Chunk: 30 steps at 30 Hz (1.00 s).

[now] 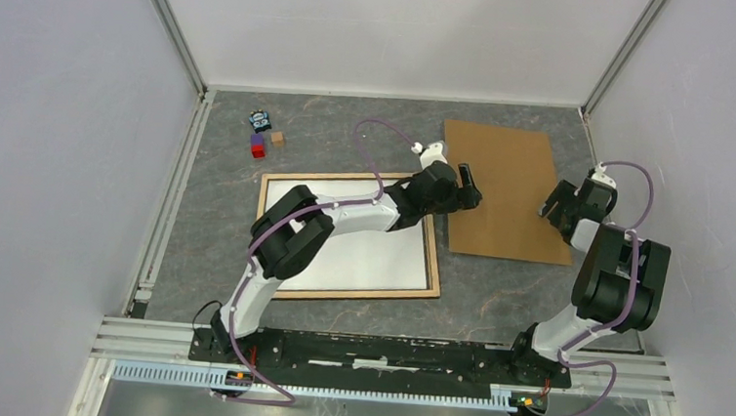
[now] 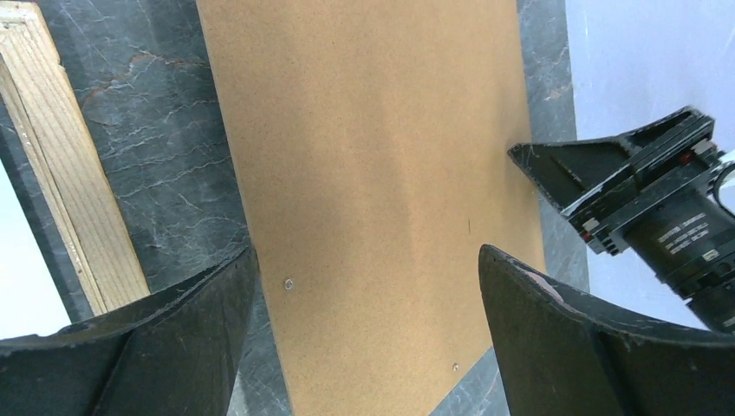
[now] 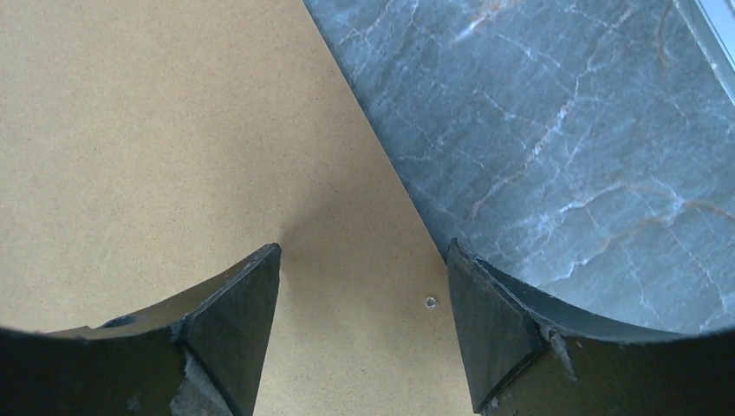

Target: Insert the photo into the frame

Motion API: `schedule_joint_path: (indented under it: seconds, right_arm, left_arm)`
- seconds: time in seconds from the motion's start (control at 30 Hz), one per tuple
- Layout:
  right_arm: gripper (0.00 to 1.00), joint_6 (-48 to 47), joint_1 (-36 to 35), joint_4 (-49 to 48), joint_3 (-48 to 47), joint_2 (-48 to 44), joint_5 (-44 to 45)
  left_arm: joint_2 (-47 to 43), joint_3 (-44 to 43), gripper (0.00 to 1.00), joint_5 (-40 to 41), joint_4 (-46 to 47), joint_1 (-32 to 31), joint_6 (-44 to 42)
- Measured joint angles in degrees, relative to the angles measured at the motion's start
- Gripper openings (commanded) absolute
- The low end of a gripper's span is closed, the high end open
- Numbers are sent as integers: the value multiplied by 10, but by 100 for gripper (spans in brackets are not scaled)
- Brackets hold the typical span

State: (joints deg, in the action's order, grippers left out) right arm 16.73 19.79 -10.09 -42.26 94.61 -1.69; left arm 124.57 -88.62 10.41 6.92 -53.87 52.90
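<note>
**A:** What are the hands doing?

**B:** The left gripper [image 2: 366, 260] has its fingers spread wide and holds nothing. It hangs above the left edge of a flat brown backing board [image 1: 502, 188]. The right gripper [image 3: 364, 251] is also spread and empty. It straddles the board's right edge, with one finger over the cardboard and the other over the grey marbled table [image 3: 563, 130]. I cannot tell whether the right gripper touches the board.

**A:** Where are the photo and the frame?

**B:** The frame [image 1: 358, 293] lies flat on the table, just left of the board, with its light wooden back facing up. The photo [image 1: 380, 258] lies inside the rails with its plain white side up. The left arm reaches across it. Some small blocks [image 1: 259, 142] sit close together, beyond the frame's far left corner.

**A:** So which step is this?

**B:** The sheet looks seated in the frame. With both grippers at opposite edges of the board, I judge that closing the back comes next, and the board is not yet gripped.

**A:** What does the next move need?

**B:** The board is thin and lies flat on the table, so a finger probably has to slip under each edge before pinching. Both arms would then have to lift together, keep the board level and carry it left over the frame without disturbing the photo.
</note>
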Motion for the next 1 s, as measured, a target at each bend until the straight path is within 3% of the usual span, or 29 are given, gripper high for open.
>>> schedule_joint_path:
  seconds: [0.13,0.67,1.0]
  right_arm:
    - [74,0,2,-24,36,-24,-8]
    - [74,-1,-54,-70,172,-144,-56]
    - [74,-2,-73,-46,198,-190,-63]
  left_arm:
    - [-17,13,100,0,-4,0,2]
    - [-167,219,100,-4,20,-8,9]
    - [-181,290,100,-60,65,18,32]
